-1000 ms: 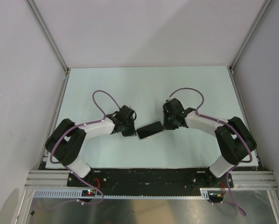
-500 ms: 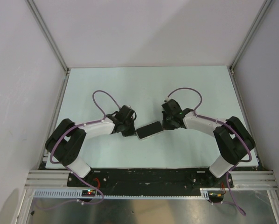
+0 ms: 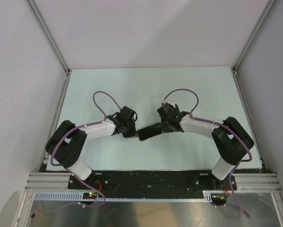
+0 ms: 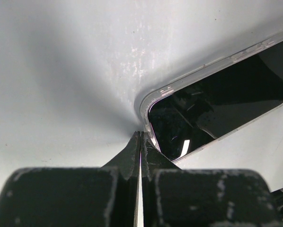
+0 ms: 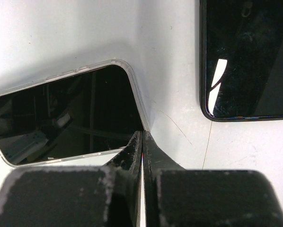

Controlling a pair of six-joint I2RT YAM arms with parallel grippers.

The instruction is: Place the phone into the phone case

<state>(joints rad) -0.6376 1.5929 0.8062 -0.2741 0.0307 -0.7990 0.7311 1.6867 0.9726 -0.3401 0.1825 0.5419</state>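
The phone (image 3: 149,132), a dark glossy screen inside a clear phone case, lies flat on the table between the two arms. In the left wrist view the case rim (image 4: 203,69) frames the screen (image 4: 217,104). My left gripper (image 3: 134,134) is shut and empty, its tip (image 4: 140,136) touching the case's near corner. My right gripper (image 3: 164,127) is shut and empty, its tip (image 5: 142,136) against the case edge (image 5: 136,97) at the phone's (image 5: 61,113) other end.
A second dark glossy slab with a black rim (image 5: 248,61) lies at the upper right of the right wrist view; the top view does not show it. The pale table (image 3: 146,90) has metal frame rails (image 3: 61,109) along its sides.
My right gripper has moved left, closer onto the phone's end. The phone has shifted slightly left. The left gripper has hardly moved.
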